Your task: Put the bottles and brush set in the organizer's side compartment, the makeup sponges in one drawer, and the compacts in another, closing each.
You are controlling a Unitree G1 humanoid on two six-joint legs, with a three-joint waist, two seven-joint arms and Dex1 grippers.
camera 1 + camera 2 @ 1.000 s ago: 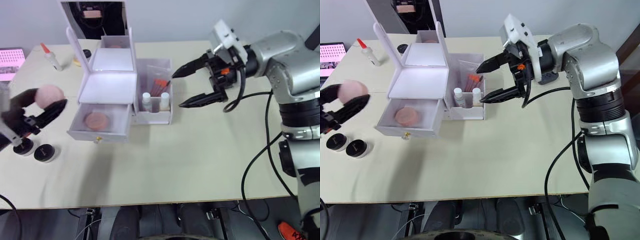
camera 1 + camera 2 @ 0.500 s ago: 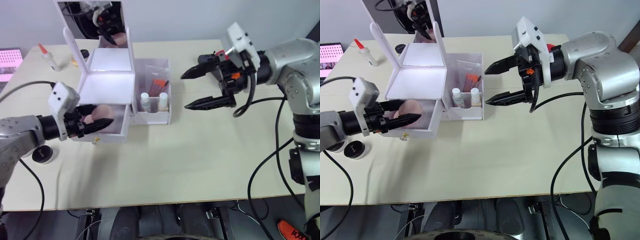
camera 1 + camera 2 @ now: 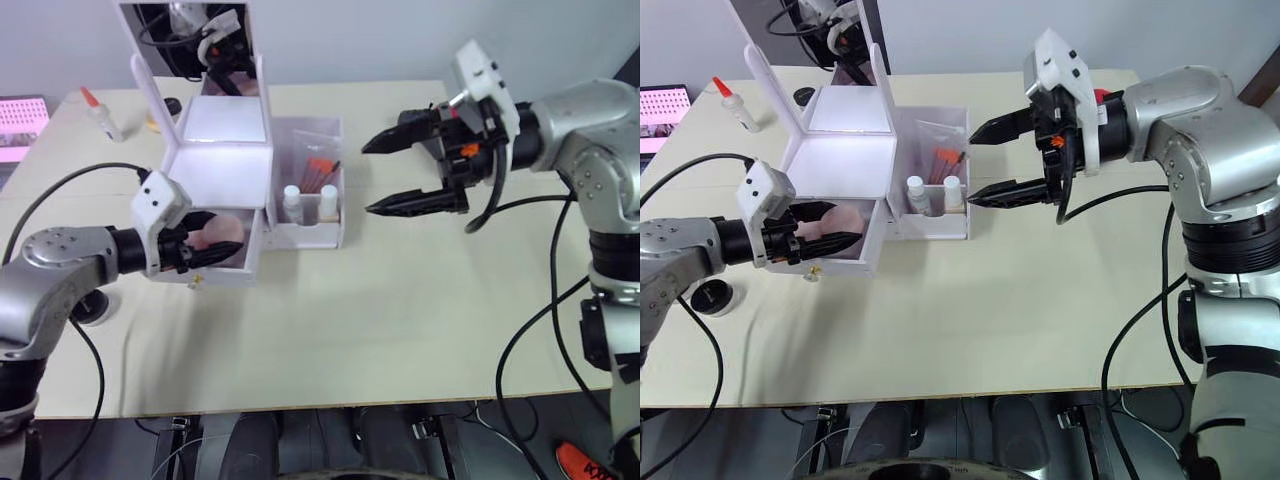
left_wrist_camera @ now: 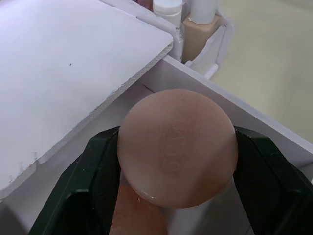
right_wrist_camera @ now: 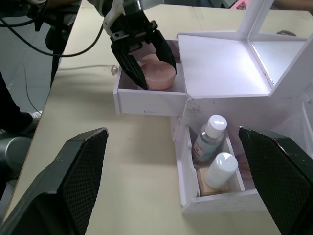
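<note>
The white organizer [image 3: 215, 165] stands at the table's back left with its lower drawer [image 3: 228, 277] pulled open. My left gripper [image 3: 205, 248] reaches into that drawer, shut on a round pink makeup sponge [image 4: 177, 147]. A second pink sponge [image 4: 139, 215] lies beneath it in the drawer. Two bottles [image 3: 293, 203] and the red-tipped brush set [image 3: 318, 170] stand in the side compartment. My right gripper [image 3: 368, 179] hovers open just right of that compartment, holding nothing. A black compact [image 3: 710, 296] sits on the table left of the drawer, partly behind my left arm.
The organizer's mirrored lid [image 3: 190, 40] stands upright at the back. A small bottle with a red cap [image 3: 100, 112] and a pink object [image 3: 22, 115] lie at the far left. Cables hang off my right arm near the table's right edge [image 3: 560, 390].
My left gripper has carried the pink sponge from the table's left side rightward into the open drawer. The right gripper stays open, shifted slightly right.
</note>
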